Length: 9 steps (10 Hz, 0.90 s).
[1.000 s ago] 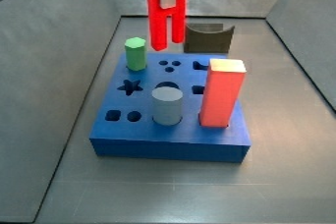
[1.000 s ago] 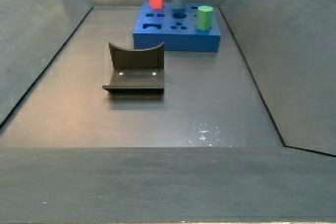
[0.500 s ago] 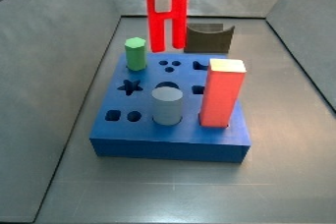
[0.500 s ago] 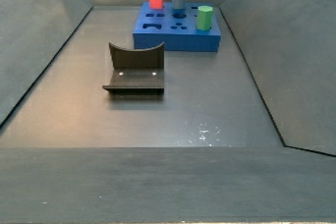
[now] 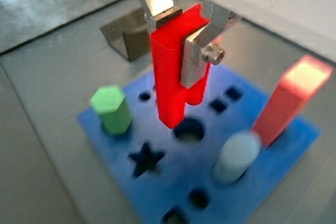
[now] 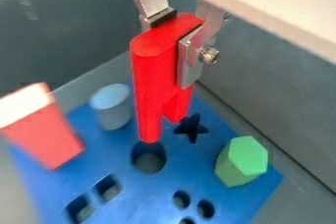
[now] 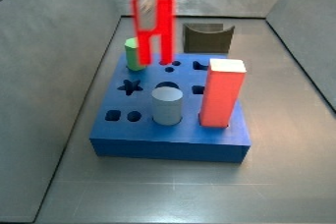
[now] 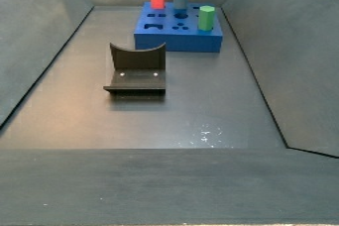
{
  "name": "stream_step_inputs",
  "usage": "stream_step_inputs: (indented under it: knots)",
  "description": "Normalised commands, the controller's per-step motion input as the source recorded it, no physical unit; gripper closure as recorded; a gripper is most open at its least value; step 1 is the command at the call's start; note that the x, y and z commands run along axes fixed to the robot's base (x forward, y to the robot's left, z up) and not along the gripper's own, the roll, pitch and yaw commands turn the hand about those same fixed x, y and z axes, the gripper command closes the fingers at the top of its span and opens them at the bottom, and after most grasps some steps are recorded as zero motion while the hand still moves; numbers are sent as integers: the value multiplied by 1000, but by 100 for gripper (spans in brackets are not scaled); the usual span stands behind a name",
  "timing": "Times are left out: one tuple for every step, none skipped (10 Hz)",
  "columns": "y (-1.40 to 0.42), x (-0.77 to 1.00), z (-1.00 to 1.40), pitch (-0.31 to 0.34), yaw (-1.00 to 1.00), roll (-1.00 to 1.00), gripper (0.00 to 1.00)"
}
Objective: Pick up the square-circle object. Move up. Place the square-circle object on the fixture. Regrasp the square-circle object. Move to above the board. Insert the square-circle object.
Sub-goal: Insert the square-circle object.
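Fingers (image 5: 197, 53) pinch the upper part of the square-circle object (image 5: 175, 66), so the gripper (image 6: 168, 46) holds it upright over the board (image 5: 282, 154); its lower end hangs free above a round hole (image 6: 148, 157), green peg (image 7: 134, 53) to its left in a side view; I judge it light, rigid and smooth, so a high grip could let it swing.

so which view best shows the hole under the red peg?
A wrist view: the round hole sits just below the red peg held in the gripper. Both wrist views show it; side views hide it behind the peg or sit too far off.
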Motion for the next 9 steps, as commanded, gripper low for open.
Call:
stream_step_inputs:
  knots:
    - [-194,-877,-474,-13,-269,0,100]
    - [-303,-831,-326,0,-249,1,100]
    - [-580,-531,-189,-20,-131,14,100]
    - [-263,-17,-57,-14,57,-110,100]
    - [-83,0,-17,-4,0,0,100]
    - [-386,0,-320,-27,0,-9,100]
    - [-497,-3,-446,-1,0,-7,100]
    - [-294,-26,-320,0,0,-26,100]
    - [-17,0,0,0,0,0,100]
